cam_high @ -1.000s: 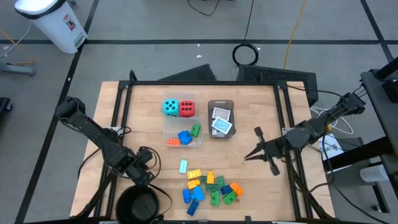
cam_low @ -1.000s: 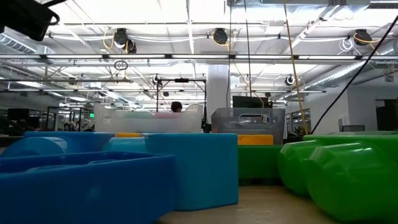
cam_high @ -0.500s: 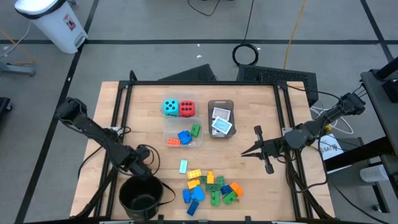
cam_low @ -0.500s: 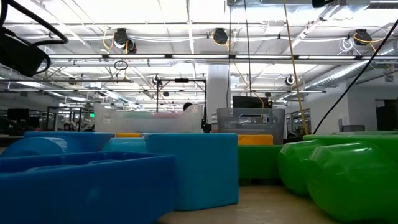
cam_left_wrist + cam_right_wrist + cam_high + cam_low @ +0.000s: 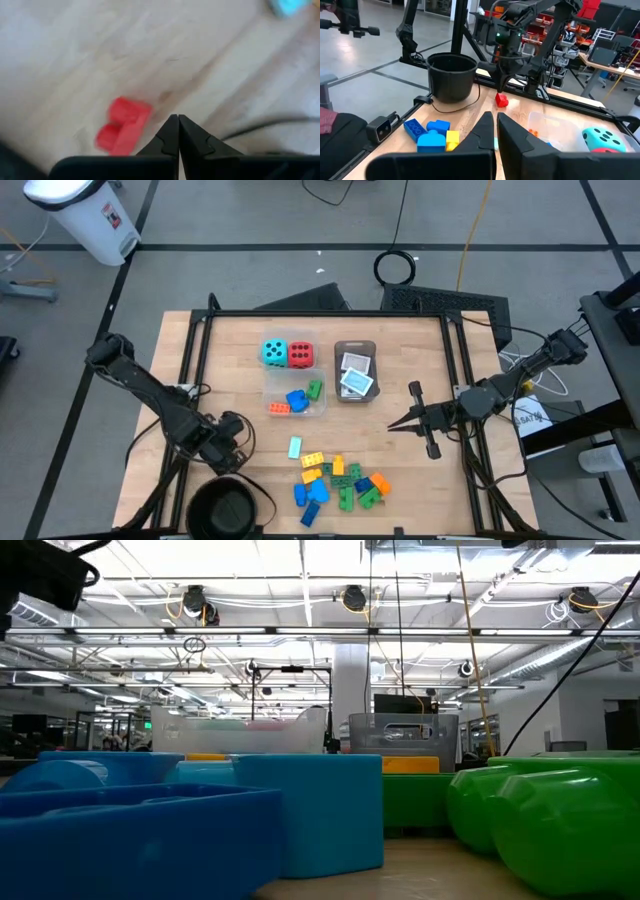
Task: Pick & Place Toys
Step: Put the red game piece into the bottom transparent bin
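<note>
Step in hand, I judge: fetching the stray red brick (image 5: 122, 125) lying alone on the tabletop (image 5: 230, 350) near-left, beside the black bowl (image 5: 452, 76). My left pincer (image 5: 178, 131) hovers over it, tips together, empty. Next move: part them, descend. My right pincer (image 5: 405, 418) waits far right, tips together.

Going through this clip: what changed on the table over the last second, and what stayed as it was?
The left gripper swung slightly about beside the round black bowl, which shows shifting at the table's near edge; its jaws are shut now with a small red brick lying loose beyond them. The right gripper edged slightly inward. The dice, tubs and brick pile stayed put.
</note>
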Available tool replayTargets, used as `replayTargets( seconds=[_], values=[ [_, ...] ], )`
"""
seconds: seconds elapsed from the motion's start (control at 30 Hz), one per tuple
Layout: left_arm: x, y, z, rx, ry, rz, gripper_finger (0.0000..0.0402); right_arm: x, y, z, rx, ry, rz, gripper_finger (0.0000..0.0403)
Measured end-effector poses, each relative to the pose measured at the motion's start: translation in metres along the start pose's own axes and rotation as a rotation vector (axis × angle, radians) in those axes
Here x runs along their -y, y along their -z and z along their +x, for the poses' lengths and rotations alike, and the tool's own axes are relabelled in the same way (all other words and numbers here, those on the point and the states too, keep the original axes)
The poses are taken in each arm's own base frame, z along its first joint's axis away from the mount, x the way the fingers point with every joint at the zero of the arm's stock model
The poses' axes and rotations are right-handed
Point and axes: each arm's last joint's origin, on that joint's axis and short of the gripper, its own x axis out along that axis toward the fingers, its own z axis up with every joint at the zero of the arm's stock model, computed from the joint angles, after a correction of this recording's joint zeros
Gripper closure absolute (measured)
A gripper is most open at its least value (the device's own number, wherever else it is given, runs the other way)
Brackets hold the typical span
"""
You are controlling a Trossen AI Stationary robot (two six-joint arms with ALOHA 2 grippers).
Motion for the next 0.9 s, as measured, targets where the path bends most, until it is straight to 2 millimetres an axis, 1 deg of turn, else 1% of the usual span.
replayTargets(
  seconds=[0.07,0.17,0.27,0.5,0.6,0.67,0.77,0.83,0.9],
  values=[
    [-0.008,0.0,-0.004,-0.013,-0.045,-0.113,0.0396,0.0,0.0,0.0,0.0,0.0,0.002,0.0403],
    [-0.023,0.004,-0.003,-0.09,-0.19,-0.296,0.0399,0.0,0.0,0.0,0.0,0.0,0.002,0.0403],
    [-0.03,0.007,0.003,-0.135,-0.249,-0.395,0.0397,0.0,0.0,0.0,0.0,0.0,0.002,0.0403],
    [-0.029,0.008,0.034,-0.15,-0.115,-0.419,0.0395,0.0,0.0,0.0,0.0,0.0,0.001,0.0403],
    [-0.028,0.005,0.042,-0.156,-0.048,-0.403,0.0394,0.0,0.0,0.0,0.0,0.0,0.0,0.0403],
    [-0.027,0.002,0.045,-0.137,-0.021,-0.388,0.0398,0.0,0.0,0.0,0.0,0.0,0.0,0.0403],
    [-0.026,-0.007,0.046,-0.039,0.008,-0.358,0.0395,0.0,-0.001,0.0,0.007,0.001,0.001,0.0403],
    [-0.025,-0.013,0.047,0.022,0.031,-0.312,0.0389,0.0,-0.001,0.0,0.007,0.001,0.002,0.0403],
    [-0.023,-0.019,0.048,0.048,0.061,-0.266,0.0387,0.0,-0.001,0.0,0.008,0.001,0.001,0.0403]
  ],
)
